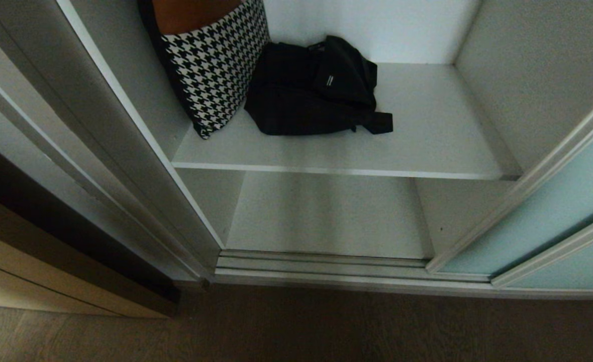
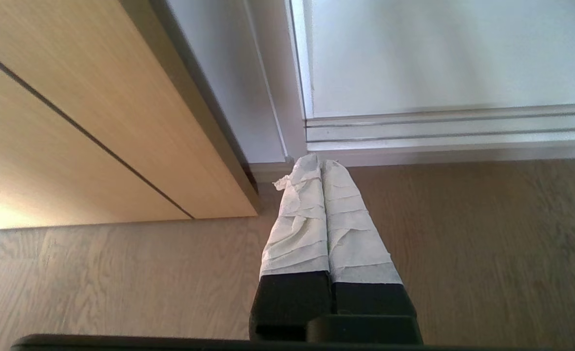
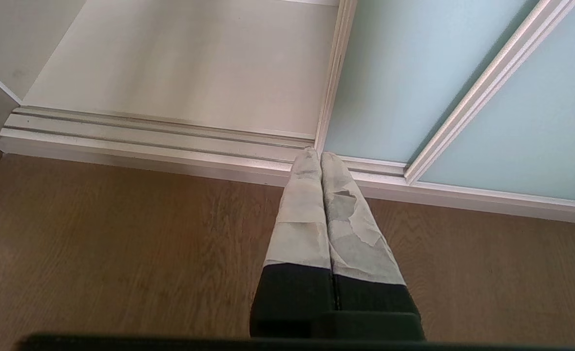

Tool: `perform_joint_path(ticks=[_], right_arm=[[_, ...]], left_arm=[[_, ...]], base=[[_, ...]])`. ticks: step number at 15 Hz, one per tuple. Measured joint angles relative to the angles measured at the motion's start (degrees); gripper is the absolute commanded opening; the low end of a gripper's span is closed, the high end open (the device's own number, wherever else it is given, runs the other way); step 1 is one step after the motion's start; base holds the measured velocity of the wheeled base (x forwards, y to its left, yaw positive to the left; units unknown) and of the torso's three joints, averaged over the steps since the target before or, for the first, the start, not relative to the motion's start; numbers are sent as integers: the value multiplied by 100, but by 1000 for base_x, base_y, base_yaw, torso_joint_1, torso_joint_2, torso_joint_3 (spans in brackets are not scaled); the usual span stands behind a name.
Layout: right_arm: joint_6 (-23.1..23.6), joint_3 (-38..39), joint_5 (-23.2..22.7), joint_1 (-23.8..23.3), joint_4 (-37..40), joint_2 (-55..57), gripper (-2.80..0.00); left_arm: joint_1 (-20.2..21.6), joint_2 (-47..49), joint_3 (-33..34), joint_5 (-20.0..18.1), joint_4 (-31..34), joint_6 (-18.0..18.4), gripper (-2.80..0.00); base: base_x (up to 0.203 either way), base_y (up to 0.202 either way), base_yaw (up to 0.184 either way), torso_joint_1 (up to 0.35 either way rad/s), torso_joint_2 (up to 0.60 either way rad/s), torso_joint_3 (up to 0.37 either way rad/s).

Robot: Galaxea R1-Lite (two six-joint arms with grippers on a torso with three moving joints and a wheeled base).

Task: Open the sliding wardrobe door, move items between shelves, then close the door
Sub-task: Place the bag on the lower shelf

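Tan wooden panel (image 1: 50,281): lower left of the head view; a hard edge on my left side.
Left gripper (image 2: 316,168): fingers pressed together, holding nothing, low over the wooden floor (image 2: 122,278), just short of the bottom track (image 2: 438,134).
Houndstooth piece (image 1: 213,63): upper left of centre, leaning against the left wall, touching the bag.
Black bag (image 1: 311,88): upper centre, lying flat on the upper shelf (image 1: 427,136), its long axis across the frame, strap end pointing right.
Lower shelf (image 1: 326,216): centre, directly under the upper one.
Right gripper (image 3: 320,157): fingers together, nothing held, at the door's leading edge.
Sliding wardrobe door (image 1: 553,211): right side, slid aside; opening stands clear.
Judgement: I read the bag as above and ahead of both grippers, about midway; either must rise and part its fingers. Free room lies right of the bag.
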State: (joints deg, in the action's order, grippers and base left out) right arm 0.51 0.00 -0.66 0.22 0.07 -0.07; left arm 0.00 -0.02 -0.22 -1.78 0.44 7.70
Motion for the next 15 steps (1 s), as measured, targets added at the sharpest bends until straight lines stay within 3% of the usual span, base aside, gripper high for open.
perform_joint_path(ticks=[4, 11, 15], right_arm=[[-2, 0, 2, 2, 2, 0, -280], [0, 0, 2, 2, 2, 0, -280], [0, 0, 2, 2, 2, 0, -280]], left_arm=[[2, 18, -54, 92, -148, 67, -280], [5, 774, -2268, 183, 310, 23, -280], [0, 2122, -3568, -276, 148, -52, -280]], base=[[0, 0, 0, 0, 0, 0], [0, 0, 0, 0, 0, 0], [0, 0, 0, 0, 0, 0]])
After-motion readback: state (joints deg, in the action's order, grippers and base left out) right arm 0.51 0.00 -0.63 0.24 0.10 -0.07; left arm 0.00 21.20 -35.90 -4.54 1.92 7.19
